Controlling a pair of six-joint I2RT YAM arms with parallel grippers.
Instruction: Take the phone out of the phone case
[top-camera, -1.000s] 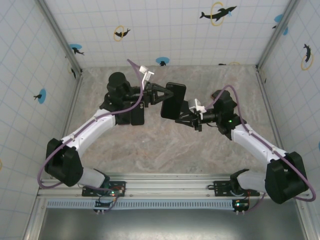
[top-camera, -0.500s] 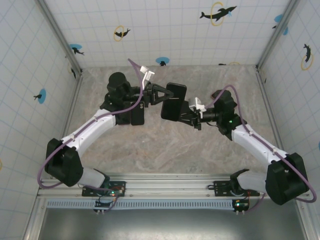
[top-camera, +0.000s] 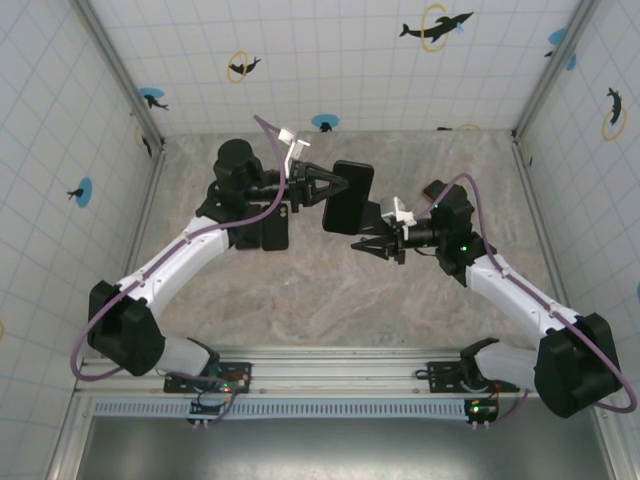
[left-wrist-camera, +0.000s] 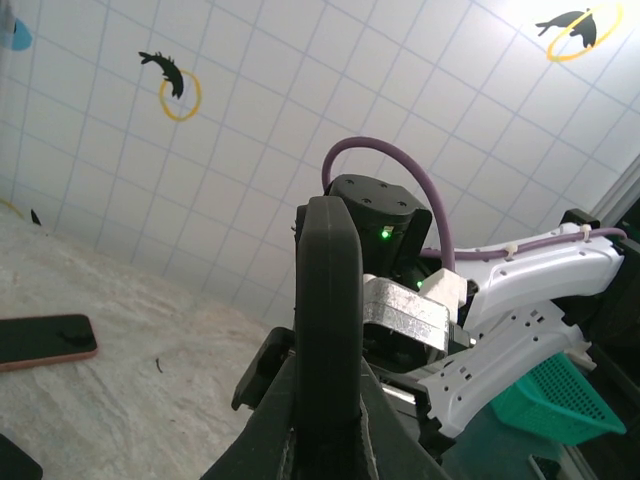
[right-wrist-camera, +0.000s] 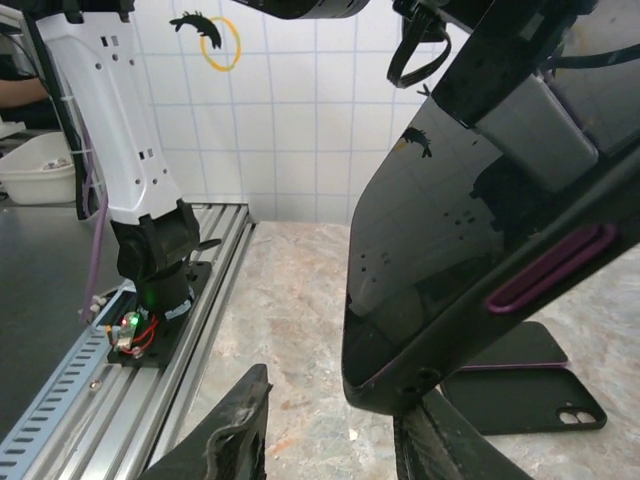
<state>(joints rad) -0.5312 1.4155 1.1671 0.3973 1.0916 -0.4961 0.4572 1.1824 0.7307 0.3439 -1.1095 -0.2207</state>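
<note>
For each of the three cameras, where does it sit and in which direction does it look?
Top external: above and behind the arm bases, looking down at the table; both arms show, the left gripper shut on the phone.
Left wrist: on the left wrist, facing the right arm across the edge-on phone; its own fingers show at the bottom.
Right wrist: on the right wrist, facing the left arm; the open right gripper shows below the phone.
Shared: all three see the phone.
</note>
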